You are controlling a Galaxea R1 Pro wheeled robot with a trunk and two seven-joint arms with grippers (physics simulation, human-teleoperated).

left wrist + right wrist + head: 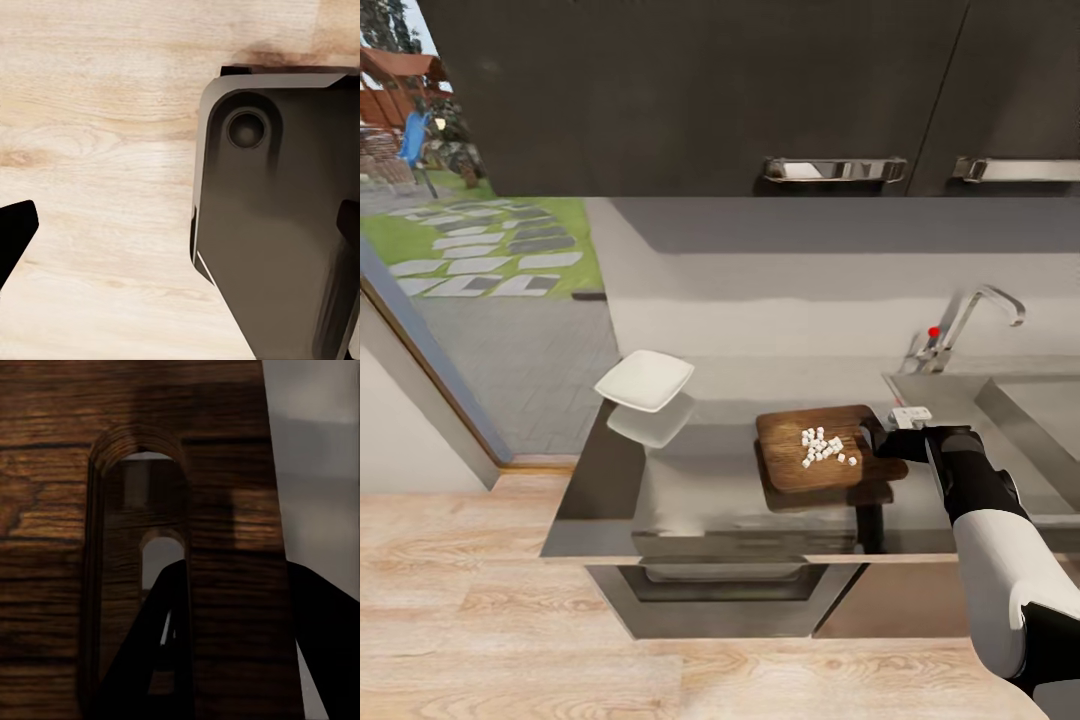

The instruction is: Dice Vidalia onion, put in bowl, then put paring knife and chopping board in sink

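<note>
The brown chopping board (810,450) hangs slightly above the grey countertop (700,490), with its reflection showing beneath it. Diced onion (823,446) lies on it as a cluster of small white cubes. My right gripper (890,440) is shut on the board's right end. Up close on the chopping board (52,472), one finger passes through the slot hole and the other finger (322,615) sits outside the edge. The white bowl (645,379) stands at the counter's far left corner. The sink (1040,400) lies to the right. The paring knife is out of view. My left gripper (180,232) is open over the floor.
A chrome tap (970,325) with a red knob rises behind the sink. Black upper cabinets (760,90) hang overhead. An oven front (720,590) sits under the counter. A glass door (470,250) to a garden is at the left. The robot's dark base (277,225) rests on wood floor.
</note>
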